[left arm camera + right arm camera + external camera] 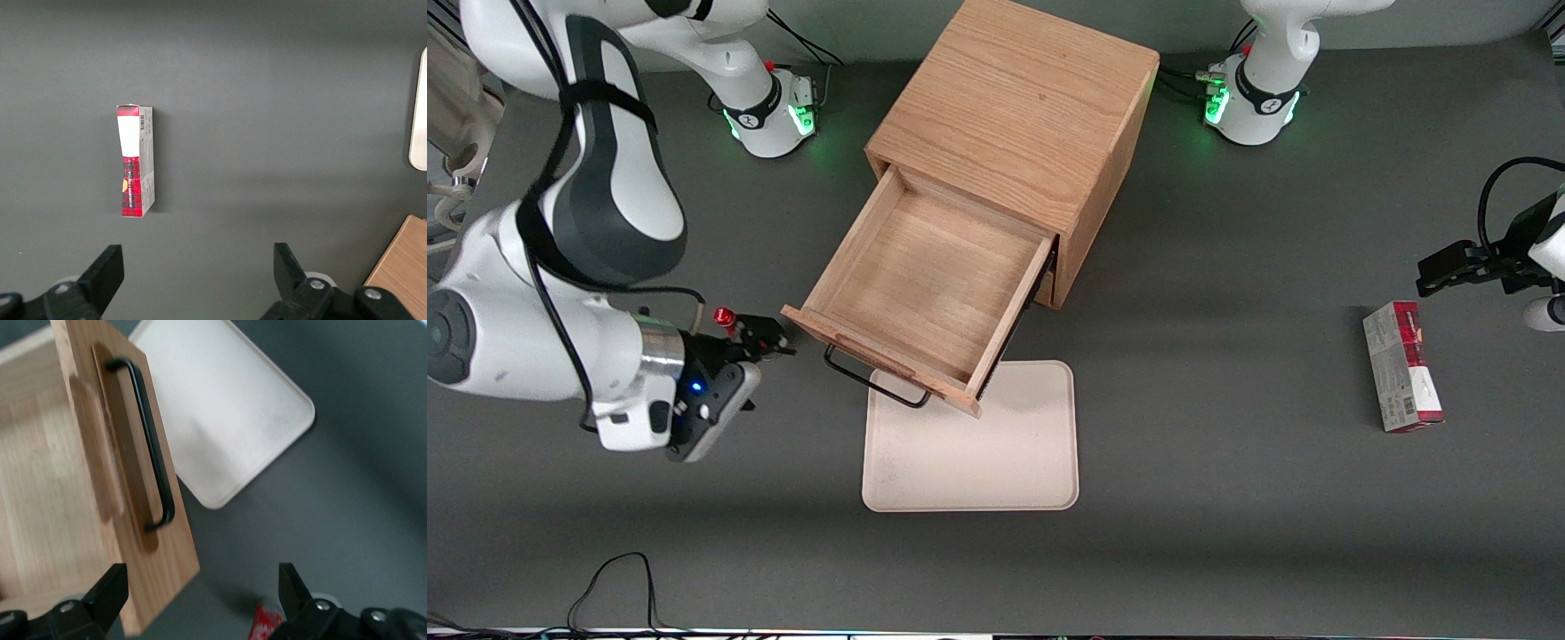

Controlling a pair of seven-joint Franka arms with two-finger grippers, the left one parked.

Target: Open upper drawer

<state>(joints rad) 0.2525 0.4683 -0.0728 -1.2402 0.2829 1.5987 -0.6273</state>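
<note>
Upper drawer [929,289] pulled far out of oak cabinet [1018,116], front panel overhanging cream tray [974,444]; interior bare. Black wire handle [871,378] on front panel, long axis running 10-to-4 o'clock in front view. Gripper [778,342] off handle's 9 o'clock end, just beside drawer's front corner, apart from it, holding nothing; fingers [107,597] spread wide in right wrist view. Judged: drawer open, task near done; only retreat left, away from handle toward 10 o'clock

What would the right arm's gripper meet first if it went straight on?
Probably the pulled-out light-wood upper drawer, near its front panel's end; the open black two-finger gripper points there. Depth is unclear.
</note>
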